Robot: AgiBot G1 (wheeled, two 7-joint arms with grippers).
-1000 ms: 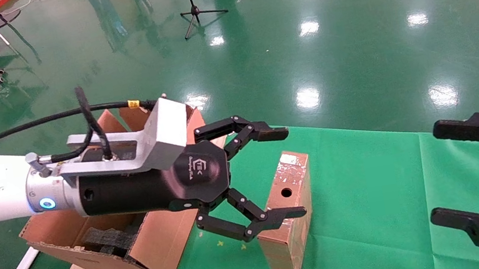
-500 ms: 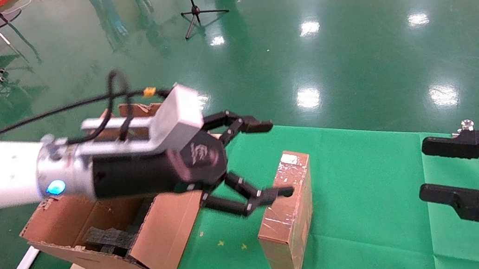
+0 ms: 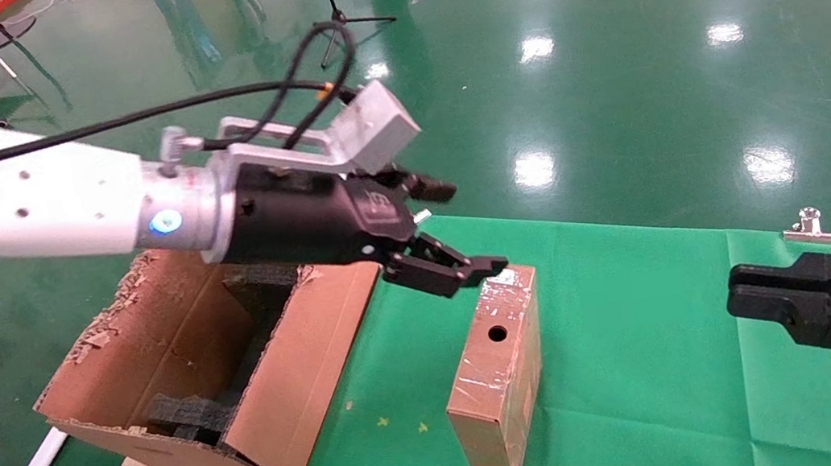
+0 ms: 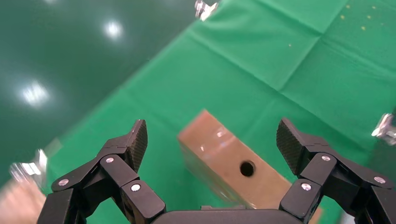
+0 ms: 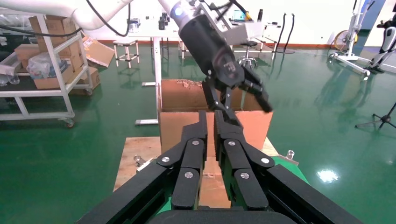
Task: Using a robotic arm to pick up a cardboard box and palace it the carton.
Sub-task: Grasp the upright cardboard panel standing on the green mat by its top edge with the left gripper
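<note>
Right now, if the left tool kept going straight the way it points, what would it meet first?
Most likely the green cloth. The left tool is open and aimed over and past the box's upper end, which sits between its fingers in the wrist view. Depth is uncertain, but nothing else shows in between.

Left pincer [image 3: 451,230] spread wide; right pincer [image 3: 741,293] closed.

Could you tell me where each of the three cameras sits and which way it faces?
Head view: high on the robot, looking forward and down at the green cloth, cardboard box and carton; both arms show.
Left wrist view: behind the open left tool, looking down at the box.
Right wrist view: behind the shut right tool, facing the carton and left arm.
All three share the box.
</note>
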